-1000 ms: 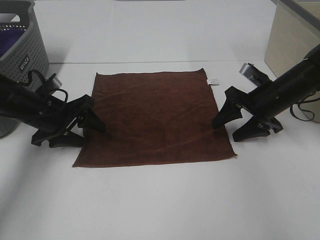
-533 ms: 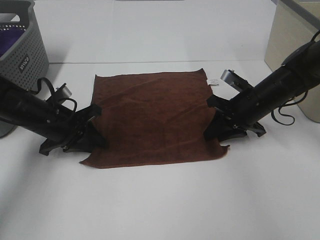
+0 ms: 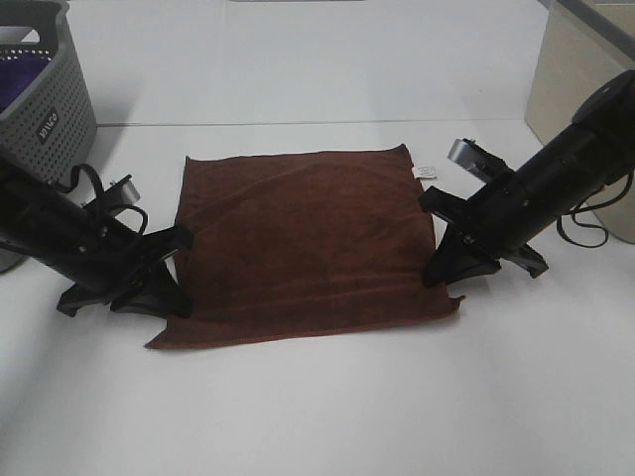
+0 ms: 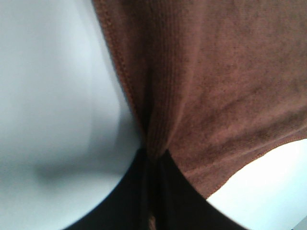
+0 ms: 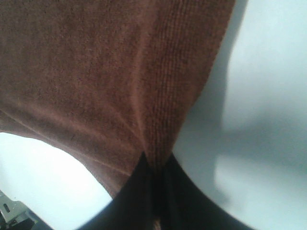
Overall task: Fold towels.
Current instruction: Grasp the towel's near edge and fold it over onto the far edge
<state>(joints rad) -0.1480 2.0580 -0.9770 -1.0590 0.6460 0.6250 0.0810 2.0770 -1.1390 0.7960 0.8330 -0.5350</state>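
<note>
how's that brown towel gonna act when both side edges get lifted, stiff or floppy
Likely floppy: the towel bunches into creases where the left gripper and right gripper pinch its edges, so the middle should sag. Its fuzzy pile probably resists slipping. It looks thin, so probably light.

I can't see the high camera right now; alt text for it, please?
A brown towel lies spread on a white table, with the left gripper and right gripper clamped on its left and right edges toward the front. A grey basket sits at the far left.
</note>
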